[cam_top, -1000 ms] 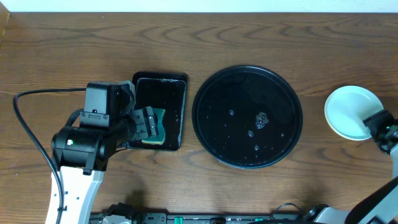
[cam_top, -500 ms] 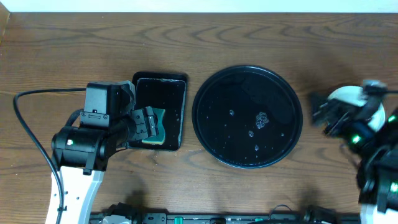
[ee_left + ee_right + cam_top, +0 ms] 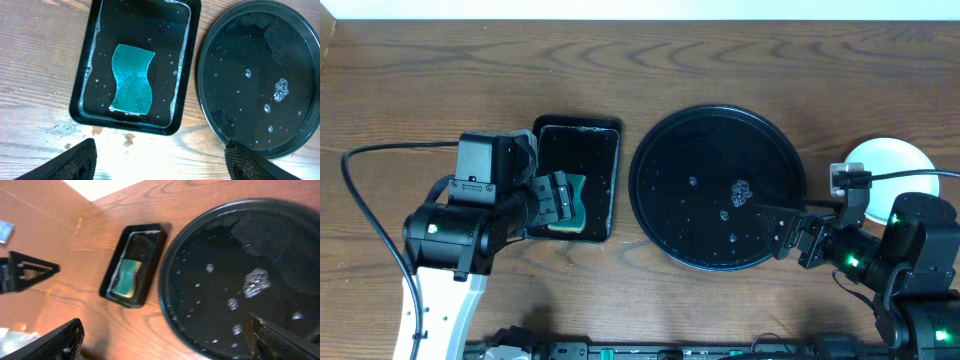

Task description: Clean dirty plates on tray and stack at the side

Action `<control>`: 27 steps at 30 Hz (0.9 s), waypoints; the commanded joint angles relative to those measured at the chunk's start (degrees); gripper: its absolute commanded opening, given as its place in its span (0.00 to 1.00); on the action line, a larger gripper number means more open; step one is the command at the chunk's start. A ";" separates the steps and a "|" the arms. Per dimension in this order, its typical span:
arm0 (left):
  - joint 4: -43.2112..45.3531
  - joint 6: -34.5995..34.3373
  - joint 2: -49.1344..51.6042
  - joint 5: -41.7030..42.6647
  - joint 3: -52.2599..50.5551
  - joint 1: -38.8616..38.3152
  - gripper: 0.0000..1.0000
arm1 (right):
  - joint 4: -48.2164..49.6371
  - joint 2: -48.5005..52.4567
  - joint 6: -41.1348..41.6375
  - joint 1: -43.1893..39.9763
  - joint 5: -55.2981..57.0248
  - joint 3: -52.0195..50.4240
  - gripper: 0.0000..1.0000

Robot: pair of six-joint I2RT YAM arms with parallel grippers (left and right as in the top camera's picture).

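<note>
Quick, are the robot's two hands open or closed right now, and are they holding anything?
Left gripper: open, holding nothing, above the sponge.
Right gripper: open, holding nothing, over the round tray edge.

I count two black trays: one round tray [image 3: 665, 135] and one rectangular tray [image 3: 578, 150]. There is one green sponge [image 3: 131, 78], lying in the rectangular one. One clump of foam [image 3: 741, 191] sits on the round tray, with several droplets around it. At the right edge I see one pale round stack of plates [image 3: 895, 158]; I cannot tell how many are in it. I have two grippers, the left gripper [image 3: 554, 200] and the right gripper [image 3: 790, 234].
</note>
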 commanded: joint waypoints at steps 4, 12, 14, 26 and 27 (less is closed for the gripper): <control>-0.13 0.35 -0.09 -0.13 0.02 0.13 0.82 | 5.09 -4.35 -18.60 2.84 7.06 -1.64 0.99; -0.13 0.33 -0.09 -0.13 0.02 0.13 0.82 | 17.09 -20.55 -20.41 3.34 16.50 -17.66 0.99; -0.13 0.33 -0.09 -0.15 0.02 0.13 0.82 | 17.09 -25.07 -20.39 2.75 17.92 -21.75 0.99; -0.13 0.33 -0.09 -0.13 0.02 0.13 0.82 | 29.99 -40.30 -20.37 1.36 20.02 -43.76 0.99; -0.11 0.33 -0.09 -0.13 0.02 0.13 0.82 | 32.33 -40.65 -20.37 1.36 20.04 -45.07 0.99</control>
